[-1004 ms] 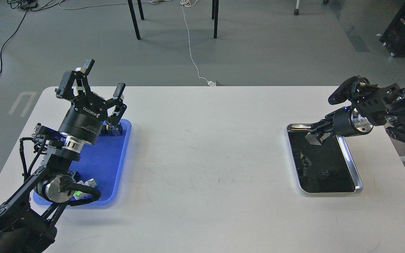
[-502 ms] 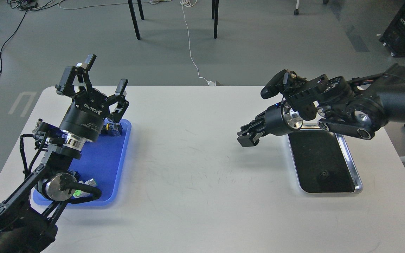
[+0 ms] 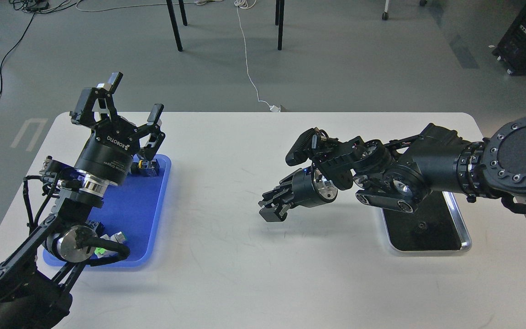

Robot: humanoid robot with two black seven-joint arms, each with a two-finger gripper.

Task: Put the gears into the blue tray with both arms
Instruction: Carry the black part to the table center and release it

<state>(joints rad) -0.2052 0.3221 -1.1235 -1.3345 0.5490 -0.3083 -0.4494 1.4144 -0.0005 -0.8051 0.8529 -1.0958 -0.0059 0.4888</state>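
Observation:
The blue tray (image 3: 130, 205) lies at the table's left. My left gripper (image 3: 135, 97) stands raised over the tray's far end, open, with nothing between its fingers. My right gripper (image 3: 270, 211) hovers low over the middle of the table, between the two trays, pointing left. Its fingers are drawn together, and anything held between them is too small to make out. One small black gear (image 3: 422, 225) lies on the black inside of the silver-rimmed tray (image 3: 463, 230) at the right, in plain view beside my right arm.
Coloured push-button switches sit in the blue tray, one at its far end (image 3: 148, 167) and a few at its near end (image 3: 112, 238) beside my left arm's wrist. Chair legs and cables are on the floor beyond the table.
My right gripper has left the silver-rimmed tray and travelled left to the table's middle, its arm stretching out across the tray. The left gripper has barely shifted and stays open.

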